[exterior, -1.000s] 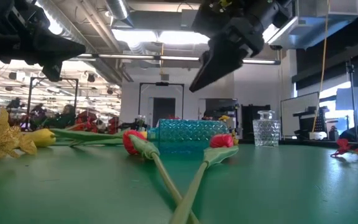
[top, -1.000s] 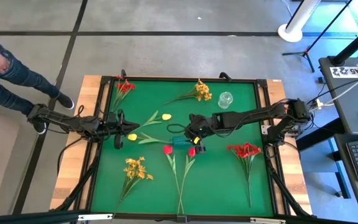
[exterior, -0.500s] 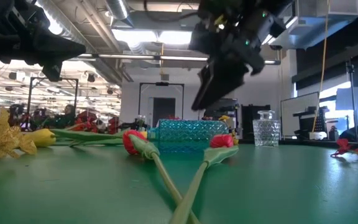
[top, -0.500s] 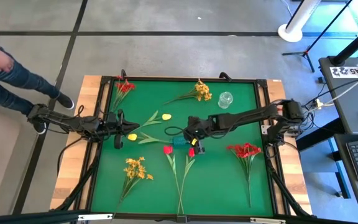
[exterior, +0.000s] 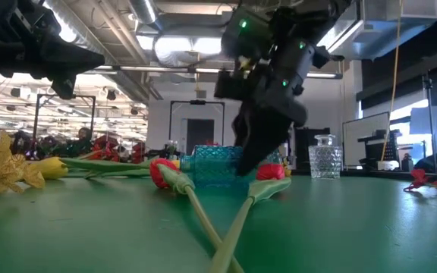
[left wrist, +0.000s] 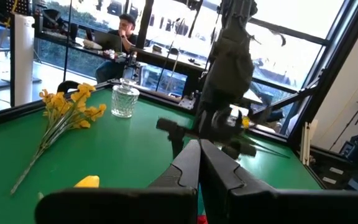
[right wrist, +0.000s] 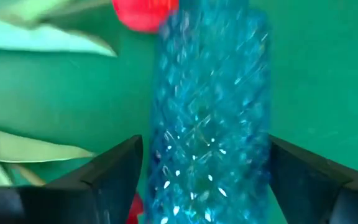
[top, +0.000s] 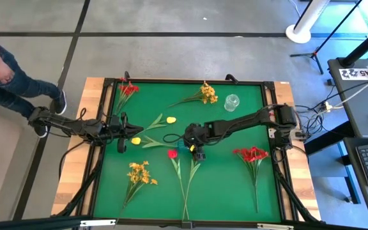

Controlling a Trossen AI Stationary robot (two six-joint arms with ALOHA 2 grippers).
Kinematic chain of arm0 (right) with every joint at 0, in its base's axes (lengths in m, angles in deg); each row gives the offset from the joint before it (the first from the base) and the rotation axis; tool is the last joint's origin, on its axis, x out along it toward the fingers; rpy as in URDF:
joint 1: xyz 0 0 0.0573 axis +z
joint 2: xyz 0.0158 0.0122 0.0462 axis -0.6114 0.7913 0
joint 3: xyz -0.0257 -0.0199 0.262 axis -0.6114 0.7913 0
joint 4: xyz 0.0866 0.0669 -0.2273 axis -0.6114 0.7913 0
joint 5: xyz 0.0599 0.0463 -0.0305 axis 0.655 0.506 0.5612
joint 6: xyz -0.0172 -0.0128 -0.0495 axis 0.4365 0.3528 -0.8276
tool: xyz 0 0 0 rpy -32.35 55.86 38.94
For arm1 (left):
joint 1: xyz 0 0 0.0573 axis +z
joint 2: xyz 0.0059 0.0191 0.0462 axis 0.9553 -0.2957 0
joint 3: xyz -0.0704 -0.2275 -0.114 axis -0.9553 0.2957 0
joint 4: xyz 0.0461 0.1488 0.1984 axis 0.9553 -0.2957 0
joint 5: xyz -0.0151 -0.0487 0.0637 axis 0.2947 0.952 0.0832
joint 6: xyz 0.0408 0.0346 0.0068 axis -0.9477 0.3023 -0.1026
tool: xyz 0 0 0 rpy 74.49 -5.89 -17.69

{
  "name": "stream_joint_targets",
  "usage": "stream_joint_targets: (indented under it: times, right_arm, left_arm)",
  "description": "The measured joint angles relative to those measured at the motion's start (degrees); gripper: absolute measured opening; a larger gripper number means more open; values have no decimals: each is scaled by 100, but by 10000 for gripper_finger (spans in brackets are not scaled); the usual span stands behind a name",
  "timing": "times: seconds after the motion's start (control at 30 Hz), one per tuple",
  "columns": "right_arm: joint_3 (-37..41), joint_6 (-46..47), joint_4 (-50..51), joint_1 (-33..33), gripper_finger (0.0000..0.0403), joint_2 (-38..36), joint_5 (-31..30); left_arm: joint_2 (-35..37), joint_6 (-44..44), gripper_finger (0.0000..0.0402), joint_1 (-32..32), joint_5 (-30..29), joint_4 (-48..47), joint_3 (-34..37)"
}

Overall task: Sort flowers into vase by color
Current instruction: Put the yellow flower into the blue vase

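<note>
Blue vase [right wrist: 210, 106] lying; right hand [right wrist: 201, 177] spread, straddling it.

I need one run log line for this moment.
right gripper: open, straddling blue vase lying on its side | left gripper: shut, waiting at left | flowers: all on table

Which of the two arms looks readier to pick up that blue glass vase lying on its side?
Right: the right gripper hangs open astride the blue faceted glass vase; the left gripper waits shut near the table's left edge.
</note>
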Motion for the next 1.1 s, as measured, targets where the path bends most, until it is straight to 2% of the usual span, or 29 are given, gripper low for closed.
stream_joint_targets:
  times: [0.13, 0.27, 0.87, 1.1]
  right_arm:
    - [0, 25, 68, 0, 294, 117, -44]
    - [0, 141, -9, 0, 247, 126, -46]
    - [47, 398, -611, -103, 248, 2, 92]
    - [861, 753, -1827, -277, 248, -472, 570]
  left_arm:
    - [0, -2, 0, 0, 0, -6, 0]
    - [-1, -1, 0, 0, 0, -8, 0]
    - [0, 0, 0, 0, 0, -8, 0]
    - [0, -1, 0, 0, 0, -6, 0]
